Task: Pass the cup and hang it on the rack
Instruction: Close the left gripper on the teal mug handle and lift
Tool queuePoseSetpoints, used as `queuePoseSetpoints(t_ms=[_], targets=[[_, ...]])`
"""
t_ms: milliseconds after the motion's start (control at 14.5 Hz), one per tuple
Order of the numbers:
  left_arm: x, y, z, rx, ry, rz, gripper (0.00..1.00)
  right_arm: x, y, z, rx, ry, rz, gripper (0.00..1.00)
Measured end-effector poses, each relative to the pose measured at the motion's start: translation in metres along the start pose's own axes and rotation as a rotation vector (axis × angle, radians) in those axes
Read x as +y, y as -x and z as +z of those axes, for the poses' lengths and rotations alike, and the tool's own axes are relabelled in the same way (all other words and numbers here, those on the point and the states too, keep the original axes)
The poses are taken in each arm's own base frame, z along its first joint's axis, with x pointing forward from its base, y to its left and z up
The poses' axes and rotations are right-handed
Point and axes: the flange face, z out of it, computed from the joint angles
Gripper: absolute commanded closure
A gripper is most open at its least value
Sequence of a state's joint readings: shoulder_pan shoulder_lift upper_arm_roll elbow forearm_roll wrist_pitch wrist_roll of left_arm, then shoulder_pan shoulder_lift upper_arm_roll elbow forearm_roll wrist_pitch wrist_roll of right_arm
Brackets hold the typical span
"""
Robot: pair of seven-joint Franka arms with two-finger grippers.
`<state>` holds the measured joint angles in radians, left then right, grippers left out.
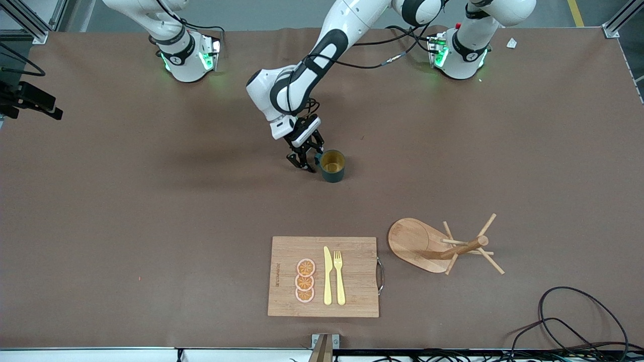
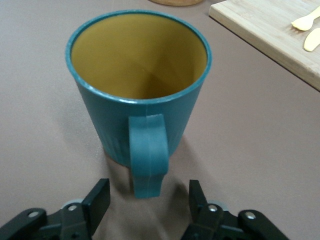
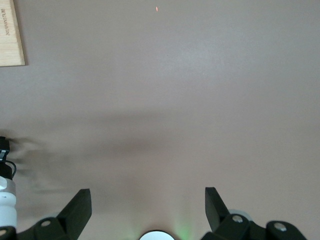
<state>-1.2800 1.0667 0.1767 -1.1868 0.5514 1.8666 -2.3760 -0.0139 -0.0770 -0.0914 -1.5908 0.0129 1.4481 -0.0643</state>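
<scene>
Two fingers of the left gripper (image 2: 149,200), spread, flank the handle of the cup (image 2: 137,85) standing mid-table, so step is the grasp; next they must pinch the handle squarely; right gripper (image 3: 148,205) waits spread; rack (image 1: 443,246) stands upright.

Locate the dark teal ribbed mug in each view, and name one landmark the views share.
Front view: the dark teal ribbed mug stands upright mid-table, beside the left pincer.
Left wrist view: it fills the centre, handle between the open fingers.
Right wrist view: not in it.
Shared landmark: the rectangular wooden cutting board.
</scene>
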Motion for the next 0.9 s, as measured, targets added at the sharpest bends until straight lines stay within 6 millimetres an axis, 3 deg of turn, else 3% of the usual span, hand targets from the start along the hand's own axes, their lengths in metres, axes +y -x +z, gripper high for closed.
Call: queuePoseSetpoints(t_ms=[345, 553, 760, 898], targets=[[-0.004, -0.005, 0.01, 0.054, -0.033, 0.076, 0.37, 0.0, 0.006, -0.005, 0.001, -0.001, -0.013, 0.0], [-0.006, -0.006, 0.012, 0.067, -0.045, 0.102, 0.62, -0.001, 0.007, -0.006, -0.008, -0.002, -0.016, 0.0], [-0.006, -0.006, 0.011, 0.066, -0.043, 0.106, 0.94, -0.001, 0.011, -0.017, 0.001, -0.001, -0.017, 0.0], [-0.005, -0.006, 0.009, 0.064, -0.039, 0.105, 0.99, -0.001, 0.013, -0.022, -0.002, -0.001, -0.017, 0.0]])
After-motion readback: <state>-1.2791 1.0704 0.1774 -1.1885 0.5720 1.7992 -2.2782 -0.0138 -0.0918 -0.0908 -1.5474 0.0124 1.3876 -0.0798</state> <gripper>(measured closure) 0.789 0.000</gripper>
